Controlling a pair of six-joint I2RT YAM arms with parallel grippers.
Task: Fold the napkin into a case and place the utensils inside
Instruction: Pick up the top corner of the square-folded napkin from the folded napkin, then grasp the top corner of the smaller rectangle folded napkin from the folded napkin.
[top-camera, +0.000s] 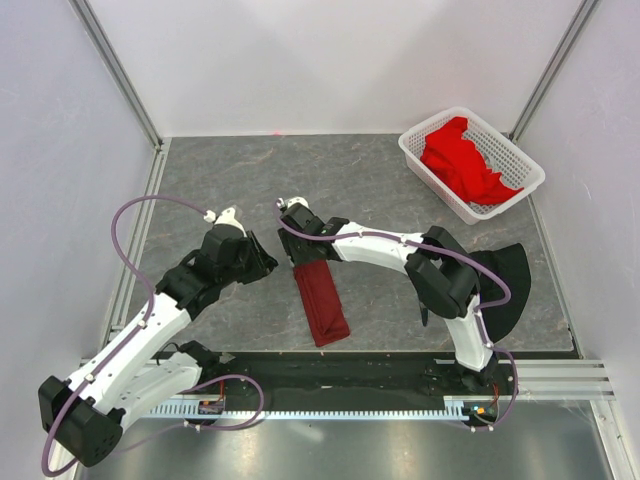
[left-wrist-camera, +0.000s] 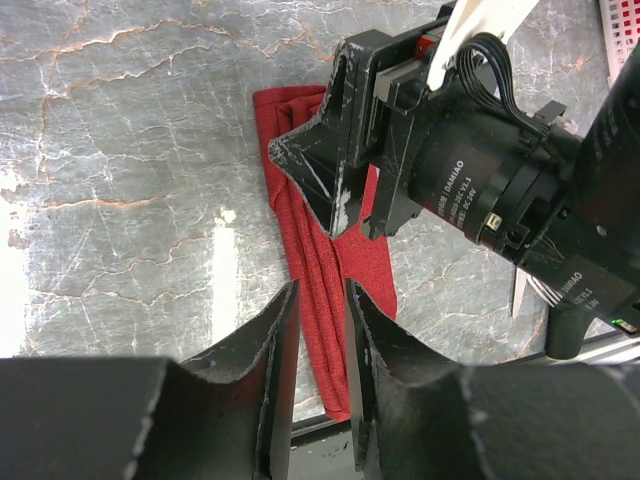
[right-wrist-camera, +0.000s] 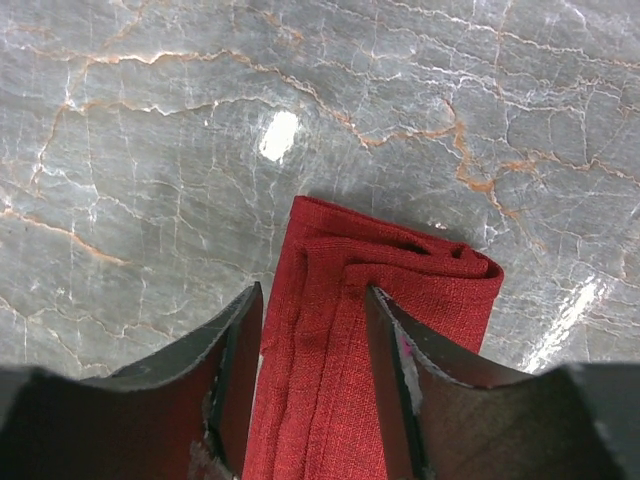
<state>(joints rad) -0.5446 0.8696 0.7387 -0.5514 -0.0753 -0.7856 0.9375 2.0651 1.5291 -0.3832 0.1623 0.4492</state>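
The napkin (top-camera: 322, 305) lies on the grey marble table as a narrow, long folded case, dark red, running from mid-table toward the near edge. My right gripper (top-camera: 298, 250) is at its far end. In the right wrist view its jaws (right-wrist-camera: 313, 292) stand apart, straddling the cloth's folded ridges (right-wrist-camera: 420, 275) just short of the end. My left gripper (top-camera: 265, 262) hovers to the left of that end. In the left wrist view it (left-wrist-camera: 322, 288) is open by a narrow gap with nothing in it, and the napkin (left-wrist-camera: 330, 250) lies below. The utensils are hidden.
A white lattice basket (top-camera: 520, 165) holding bright red cloths (top-camera: 460, 160) stands at the back right. A dark fan-shaped object (top-camera: 508, 280) lies behind the right arm. A thin silvery sliver (left-wrist-camera: 517, 292) shows beside the right arm. A black strip runs along the near edge.
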